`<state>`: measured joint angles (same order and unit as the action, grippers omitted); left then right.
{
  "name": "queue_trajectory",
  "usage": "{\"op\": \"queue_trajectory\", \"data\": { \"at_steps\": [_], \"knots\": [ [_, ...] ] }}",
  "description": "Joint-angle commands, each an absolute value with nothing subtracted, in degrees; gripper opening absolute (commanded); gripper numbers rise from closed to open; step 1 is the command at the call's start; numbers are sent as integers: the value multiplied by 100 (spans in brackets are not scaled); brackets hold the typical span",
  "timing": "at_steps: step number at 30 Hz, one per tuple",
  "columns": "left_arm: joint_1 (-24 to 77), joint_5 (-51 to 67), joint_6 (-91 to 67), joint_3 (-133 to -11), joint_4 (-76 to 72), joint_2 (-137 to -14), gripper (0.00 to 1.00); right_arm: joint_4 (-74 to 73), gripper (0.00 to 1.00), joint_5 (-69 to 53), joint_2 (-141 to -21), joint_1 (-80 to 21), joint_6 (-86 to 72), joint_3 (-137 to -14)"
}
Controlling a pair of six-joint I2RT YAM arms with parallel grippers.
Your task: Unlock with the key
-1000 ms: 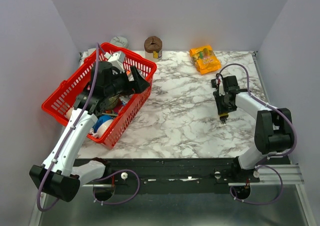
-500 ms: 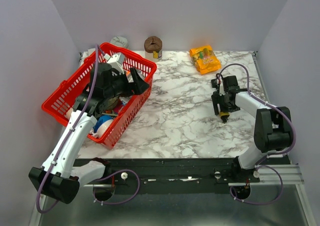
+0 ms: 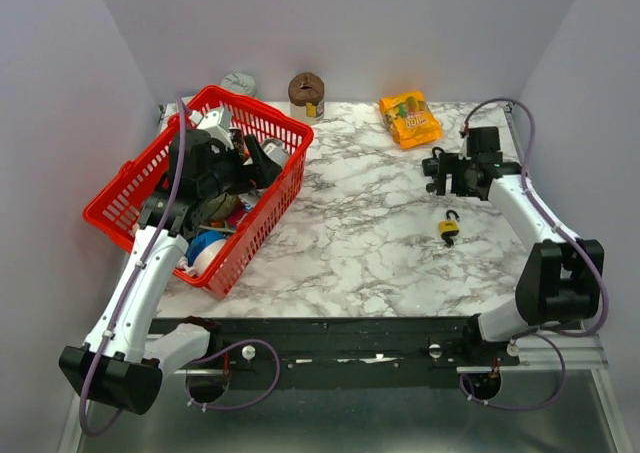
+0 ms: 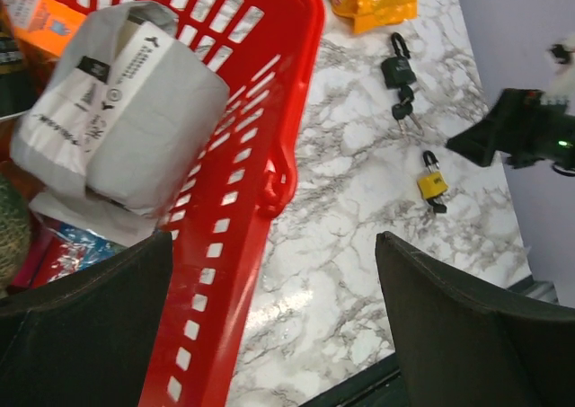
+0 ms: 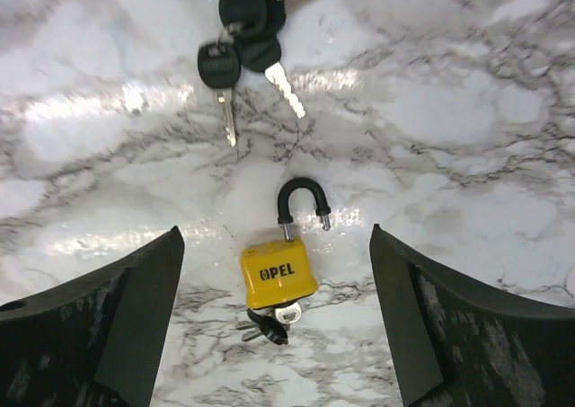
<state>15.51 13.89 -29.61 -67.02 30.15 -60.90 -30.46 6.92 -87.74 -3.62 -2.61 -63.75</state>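
Left arm [image 3: 140,283] stretched forward, left gripper [image 3: 258,159] jaws wide apart, empty; right arm [image 3: 525,208] extended, right gripper [image 3: 434,172] pointing left, jaws wide apart, empty.

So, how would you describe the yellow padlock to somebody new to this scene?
Look at the right side of the marble table, nearer the arms than the orange bag. The yellow padlock lies flat there, shackle open, keys in its base. The neighbouring black padlock is dark.
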Motion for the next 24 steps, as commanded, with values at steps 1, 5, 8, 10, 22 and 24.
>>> {"op": "queue_trajectory", "data": {
  "at_steps": [1, 5, 8, 10, 22, 24],
  "knots": [
    [1152, 897, -2900, -6925, 3357, -5933, 99, -3164, 92, 292, -8035, -159, -659, -6863],
    [774, 887, -2743, -7110, 3804, -5924, 99, -3514, 92, 44, -7622, -123, -624, -7373],
    [694, 958, -2602, -7224, 3893, -5828, 99, -3734, 92, -141, -7166, -132, -545, -7584],
    [694, 906, -2566, -7277, 3911, -5696, 99, -3788, 92, -141, -6875, -132, -510, -7568],
    [694, 510, -2434, -6768, 3322, -4737, 99, -2673, 91, -931, -4344, -132, -1186, -5741],
    [694, 449, -2531, -6785, 3322, -4729, 99, -2540, 91, -1002, -4228, -132, -1222, -5643]
  ]
}}
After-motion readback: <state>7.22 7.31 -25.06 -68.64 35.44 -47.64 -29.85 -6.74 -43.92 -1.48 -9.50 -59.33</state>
